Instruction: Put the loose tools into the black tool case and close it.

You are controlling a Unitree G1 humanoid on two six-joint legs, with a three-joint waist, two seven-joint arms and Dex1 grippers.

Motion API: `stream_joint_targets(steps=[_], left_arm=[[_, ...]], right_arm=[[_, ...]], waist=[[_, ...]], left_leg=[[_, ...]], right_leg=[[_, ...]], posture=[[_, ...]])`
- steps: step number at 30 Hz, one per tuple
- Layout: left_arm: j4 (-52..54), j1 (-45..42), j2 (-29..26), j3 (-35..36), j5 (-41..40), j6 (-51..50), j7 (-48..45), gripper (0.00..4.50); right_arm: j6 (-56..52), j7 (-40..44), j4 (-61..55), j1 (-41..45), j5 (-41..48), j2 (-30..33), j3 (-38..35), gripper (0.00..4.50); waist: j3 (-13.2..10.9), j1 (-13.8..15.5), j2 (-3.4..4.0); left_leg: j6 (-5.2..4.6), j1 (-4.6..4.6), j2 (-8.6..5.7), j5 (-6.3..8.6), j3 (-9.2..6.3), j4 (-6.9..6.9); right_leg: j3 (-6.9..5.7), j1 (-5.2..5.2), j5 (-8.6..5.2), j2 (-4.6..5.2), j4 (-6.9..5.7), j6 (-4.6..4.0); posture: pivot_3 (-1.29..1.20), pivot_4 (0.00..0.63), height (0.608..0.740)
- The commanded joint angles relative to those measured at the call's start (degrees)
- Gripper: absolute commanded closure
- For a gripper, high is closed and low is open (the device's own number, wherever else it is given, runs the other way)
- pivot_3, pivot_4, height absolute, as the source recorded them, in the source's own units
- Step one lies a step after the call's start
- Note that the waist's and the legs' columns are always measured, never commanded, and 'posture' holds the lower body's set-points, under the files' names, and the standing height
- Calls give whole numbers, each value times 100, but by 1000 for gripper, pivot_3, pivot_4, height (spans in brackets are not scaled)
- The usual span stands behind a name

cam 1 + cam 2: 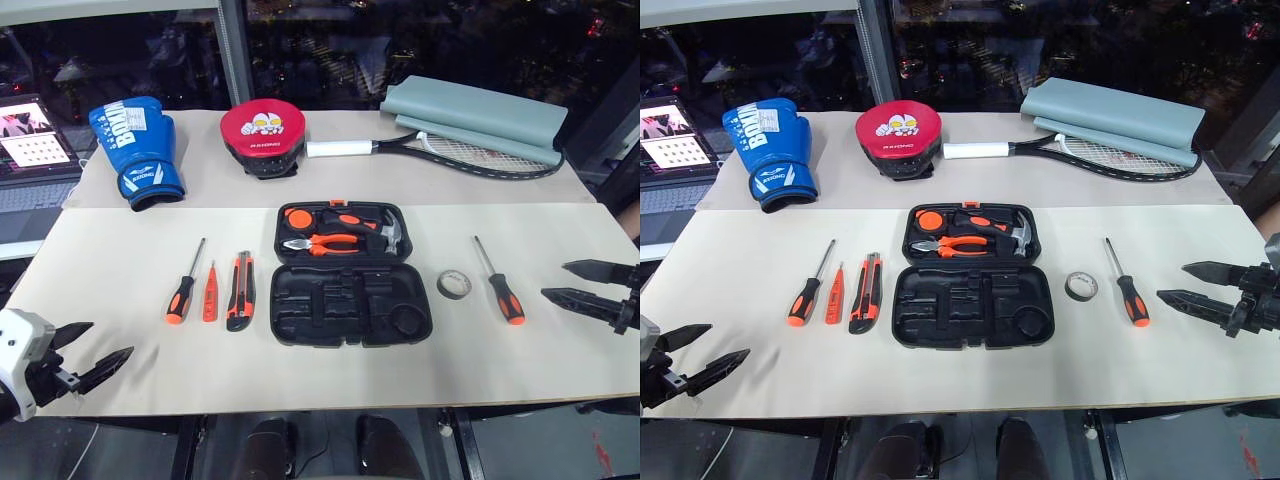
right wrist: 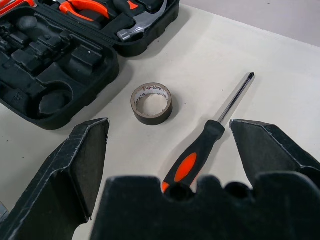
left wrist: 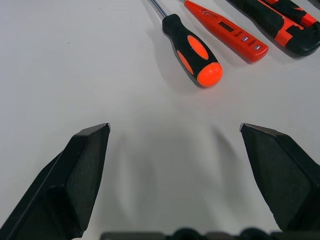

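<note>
The black tool case lies open mid-bench, lid away from the robot, pliers and hammer seated inside. To its left, a screwdriver, tester screwdriver and utility knife point away; to its right sit the tape roll and second screwdriver. Left hand and right hand hover at the bench edges, fingers apart, empty.

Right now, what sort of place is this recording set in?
Probably an indoor demo or lab bench, at night: a paper-covered table by dark windows, with staged props such as a boxing glove, a racket and an open tool case.
</note>
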State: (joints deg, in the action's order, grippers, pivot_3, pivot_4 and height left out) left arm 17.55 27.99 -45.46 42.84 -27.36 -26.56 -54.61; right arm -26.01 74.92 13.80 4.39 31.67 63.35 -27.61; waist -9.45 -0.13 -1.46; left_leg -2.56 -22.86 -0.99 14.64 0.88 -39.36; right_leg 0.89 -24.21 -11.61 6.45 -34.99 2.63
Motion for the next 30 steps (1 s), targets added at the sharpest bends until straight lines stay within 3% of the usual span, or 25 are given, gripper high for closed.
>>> stream_joint_targets(steps=[1, 3, 6, 8, 16, 19, 23, 30], left_arm=[[61, -138, -31, -30, -43, -28, 89, 21], [-12, -348, -36, -177, -71, -191, 242, 21], [240, -651, -61, -280, -644, -1325, 584, 21], [318, -926, -212, -537, -535, -1808, 952, 21], [82, -2920, -833, -1416, -809, -3908, 1780, 21], [-170, -3633, -1055, -2052, -640, -4373, 1988, 21], [-621, -4407, -1088, -2927, -201, -4486, 2302, 21], [-1117, -4922, -1027, -3647, 89, -4277, 2241, 21]], right_arm=[[209, 16, -34, -96, -26, -9, -284, 0], [381, -27, -5, -204, -119, -24, -336, 0], [587, -376, -30, -141, -313, -61, -314, 0], [586, -485, -446, -190, -223, -145, -415, 0], [-573, -988, -3394, -605, 1015, -564, -627, 0], [-863, -1286, -4270, -518, 1462, -615, -532, 0], [-1132, -1804, -5136, -153, 2058, -625, -240, 0], [-1361, -2488, -5754, 319, 2702, -589, 177, 0]], waist=[[0, 0, 0], [0, 21, 0], [1, 36, 1], [1, 31, 0], [0, 23, -1], [0, 13, -1], [-2, 15, -5], [-10, 29, -19]], left_leg=[[0, 0, 0, 0, 0, 0], [0, 0, -1, 0, 0, 0], [0, 1, -2, 0, -1, 0], [0, 2, -2, -1, 0, 0], [4, 2, -2, -3, -16, 0], [4, 2, -6, -3, -17, 0], [5, 2, -6, -2, -18, 0], [9, -6, -9, 1, -23, 0]], right_leg=[[0, 0, 0, 0, 0, 0], [0, 1, 0, 0, 0, 1], [-2, 3, 15, -1, -1, 27], [-1, 3, 18, -1, -2, 35], [0, 5, 20, -17, -14, 35], [2, 5, 22, -14, -13, 38], [1, 5, 23, -16, -11, 38], [-1, -2, 24, -9, -7, 36]], posture=[[0, 150, 736], [0, 150, 736], [0, 150, 736], [0, 150, 736], [0, 150, 736], [0, 150, 736], [0, 150, 736], [0, 150, 736]])
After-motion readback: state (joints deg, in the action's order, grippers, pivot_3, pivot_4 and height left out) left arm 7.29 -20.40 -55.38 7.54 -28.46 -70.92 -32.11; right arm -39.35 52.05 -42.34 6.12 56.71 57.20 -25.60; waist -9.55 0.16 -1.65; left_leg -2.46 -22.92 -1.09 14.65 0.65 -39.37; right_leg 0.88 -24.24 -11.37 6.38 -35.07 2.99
